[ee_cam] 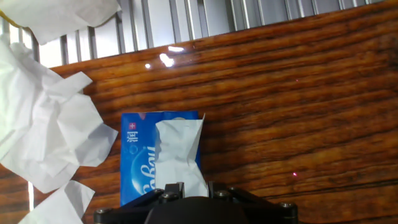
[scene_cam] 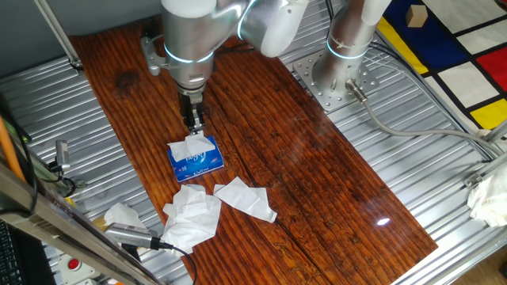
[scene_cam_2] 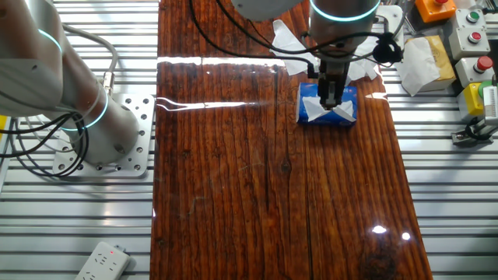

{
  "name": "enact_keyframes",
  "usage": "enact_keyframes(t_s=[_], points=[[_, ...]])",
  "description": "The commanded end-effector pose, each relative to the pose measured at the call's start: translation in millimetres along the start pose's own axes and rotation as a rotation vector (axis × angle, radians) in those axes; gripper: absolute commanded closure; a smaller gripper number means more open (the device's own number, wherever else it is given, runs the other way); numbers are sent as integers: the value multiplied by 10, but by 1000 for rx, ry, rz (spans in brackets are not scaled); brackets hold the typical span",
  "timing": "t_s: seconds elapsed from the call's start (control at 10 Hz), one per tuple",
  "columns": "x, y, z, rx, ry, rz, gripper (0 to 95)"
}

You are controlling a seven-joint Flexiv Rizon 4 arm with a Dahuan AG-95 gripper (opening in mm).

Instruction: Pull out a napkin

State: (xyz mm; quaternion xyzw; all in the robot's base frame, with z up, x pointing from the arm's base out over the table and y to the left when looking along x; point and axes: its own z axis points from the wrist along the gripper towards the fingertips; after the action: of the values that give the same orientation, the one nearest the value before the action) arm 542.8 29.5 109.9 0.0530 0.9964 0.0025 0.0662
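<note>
Your wooden counter [scene_cam: 317,190] carries the blue tissue pack and some loose tissues, and the arm stands over the part of it toward the edge where loose sheets spill onto the metal slats. Below the wrist lies the blue tissue pack [scene_cam: 196,160], flat on the wood, with spent white tissues [scene_cam: 207,208] heaped just beside it toward that same edge. The napkin [ee_cam: 179,152] you want rises out of the slot in the top of the pack; in the hand view its long axis runs along the length of the pack, its free end drawn up toward the fingers while its root stays tucked inside. The tool [scene_cam: 195,123] is nearly closed, fingers pinched on the upper end of the napkin as far as the fixed views show; the hand view hides the fingertips behind the wrist housing, so you cannot confirm how much paper is caught. Your main risk from here, judging by the light pack, is that it lifts or slides with the sheet if nothing holds it down. A thin pinch on a corner could also tear the paper or slip free. A second sheet may follow the first out of the slot.
</note>
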Motion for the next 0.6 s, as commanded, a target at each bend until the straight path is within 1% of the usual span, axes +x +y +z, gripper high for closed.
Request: enact_keyframes(t_s=[0.1,0.2,0.6], points=[[-27,-14,23,-2,4,-5,760],[-41,-21,57,-4,3,-6,570],[-71,-3,111,-6,5,0,570]])
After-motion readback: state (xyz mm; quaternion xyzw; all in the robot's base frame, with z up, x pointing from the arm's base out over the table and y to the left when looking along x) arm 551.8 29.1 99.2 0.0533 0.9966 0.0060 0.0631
